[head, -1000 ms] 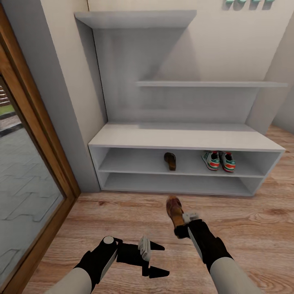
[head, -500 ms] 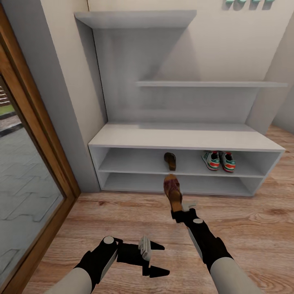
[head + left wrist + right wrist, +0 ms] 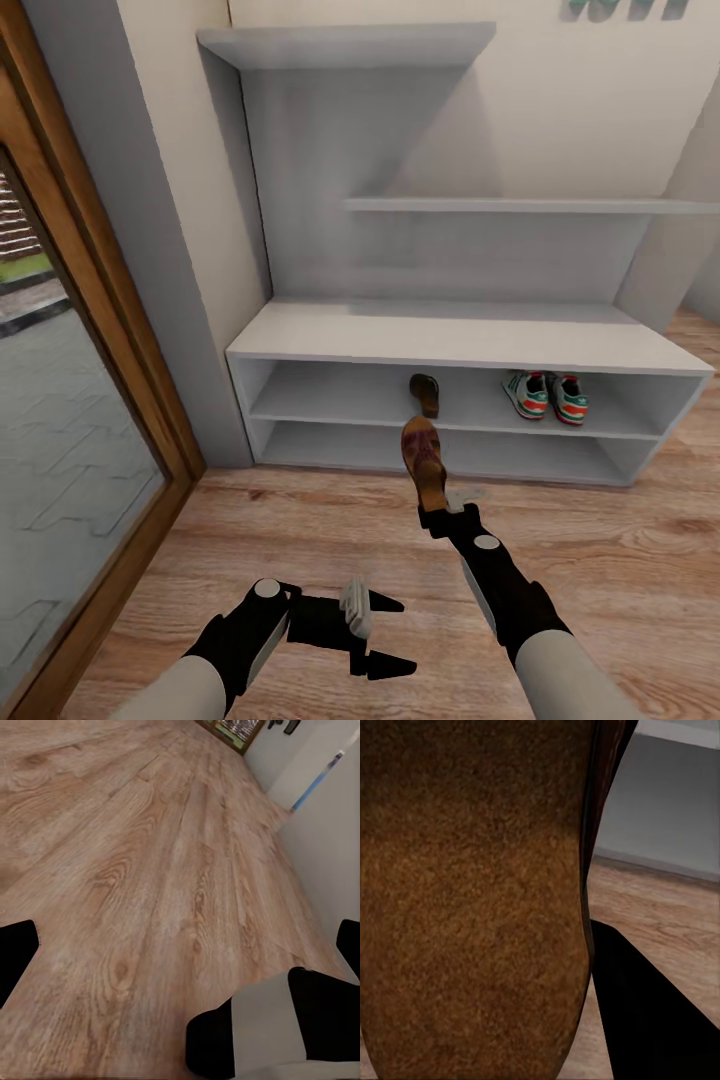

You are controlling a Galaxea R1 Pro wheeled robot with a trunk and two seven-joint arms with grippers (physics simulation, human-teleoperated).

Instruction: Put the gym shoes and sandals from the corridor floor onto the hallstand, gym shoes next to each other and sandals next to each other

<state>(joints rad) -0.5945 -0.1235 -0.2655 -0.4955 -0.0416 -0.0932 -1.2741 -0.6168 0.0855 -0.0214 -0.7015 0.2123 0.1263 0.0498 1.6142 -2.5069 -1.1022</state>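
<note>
Shelving dominates the scene: the pale shoe rack (image 3: pixel 470 345) stands against the wall, with a wood-framed glass door (image 3: pixel 70 400) off to its left and plank floor (image 3: pixel 300 520) in front of it. On the rack's upper open shelf row sit the two sneakers (image 3: pixel 545 395), side by side toward the right end, and one brown sandal (image 3: pixel 425 393) near the middle of that row. The second sandal (image 3: pixel 424 462) is in the air just in front of the rack, toe pointing at it, roughly level with the lower row and in line with its partner. The right gripper (image 3: pixel 441 514) is clamped on its heel end; in the right wrist view the sole (image 3: pixel 472 900) sits close against the camera. The left gripper (image 3: pixel 378 632) hangs low over the floor, well short of the rack, jaws apart and holding nothing.

The likely slip is height: the toe looks low for the upper row, so pushing straight in could jam it against the shelf edge or land it in the lower row, away from its mate. A heel-only grip may also let it twist or drop. Going in too straight could shove the shelved sandal backward.
</note>
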